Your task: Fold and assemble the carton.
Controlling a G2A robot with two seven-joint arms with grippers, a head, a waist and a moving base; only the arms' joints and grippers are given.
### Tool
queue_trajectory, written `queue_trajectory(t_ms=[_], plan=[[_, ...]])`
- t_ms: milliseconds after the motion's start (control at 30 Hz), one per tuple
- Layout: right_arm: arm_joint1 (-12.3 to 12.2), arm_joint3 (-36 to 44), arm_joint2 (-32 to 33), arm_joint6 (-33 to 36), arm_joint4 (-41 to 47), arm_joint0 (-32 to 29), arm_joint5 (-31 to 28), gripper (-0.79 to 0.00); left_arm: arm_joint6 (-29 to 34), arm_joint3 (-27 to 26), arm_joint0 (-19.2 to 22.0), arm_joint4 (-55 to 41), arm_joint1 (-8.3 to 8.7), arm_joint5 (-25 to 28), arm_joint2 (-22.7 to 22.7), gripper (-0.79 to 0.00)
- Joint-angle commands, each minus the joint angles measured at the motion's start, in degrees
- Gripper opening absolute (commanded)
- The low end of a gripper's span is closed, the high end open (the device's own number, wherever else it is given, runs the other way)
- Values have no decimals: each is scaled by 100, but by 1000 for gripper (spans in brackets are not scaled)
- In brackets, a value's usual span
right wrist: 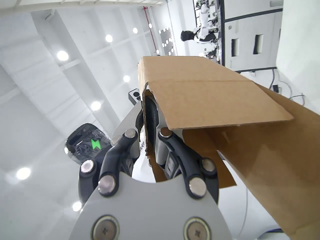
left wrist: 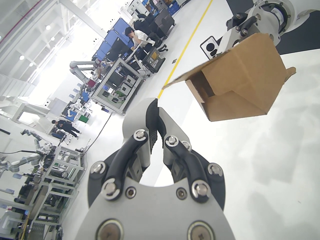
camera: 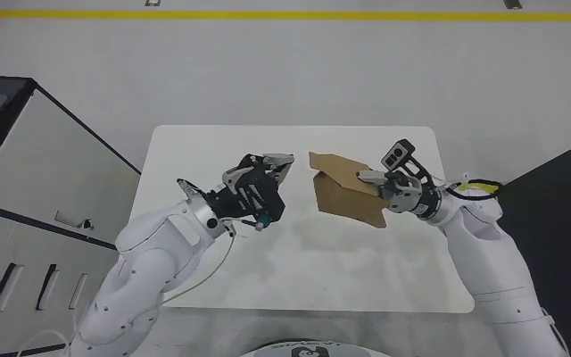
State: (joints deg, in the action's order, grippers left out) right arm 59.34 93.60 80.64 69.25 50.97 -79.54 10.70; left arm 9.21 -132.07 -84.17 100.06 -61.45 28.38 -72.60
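You have one carton [camera: 350,192], two grippers and one white table [camera: 357,277]. The carton sits over the table's right half, between the two arms; you cannot tell whether it touches the surface. Its long axis runs across the table, from one arm toward the other. Its open end faces the left gripper [camera: 285,162], with one flap sticking out on the far side.

The left wrist view gives you that open mouth [left wrist: 202,88] and its part-folded inner flaps. There the left gripper [left wrist: 155,116] has its fingers pressed together on nothing, apart from the carton. The right wrist view gives you the other end: the right gripper [right wrist: 150,116] pinches a cardboard wall [right wrist: 212,101] between its fingers.
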Motion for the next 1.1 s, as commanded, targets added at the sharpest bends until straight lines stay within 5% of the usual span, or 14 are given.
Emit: queue_trajectory(t_ms=[0,467,1067], plan=[[-24,69,53,-32,-291,-9,-68,-785,-30,-57,-19,-5,7,40,-58,-785],[-89,470,63,-102,-1131,-127,-551,-785,192,-49,179,646,13,699,523,-785],[-46,325,29,58,-170,-128,-835,-785,197,88,325,72,-35,694,687,-785]])
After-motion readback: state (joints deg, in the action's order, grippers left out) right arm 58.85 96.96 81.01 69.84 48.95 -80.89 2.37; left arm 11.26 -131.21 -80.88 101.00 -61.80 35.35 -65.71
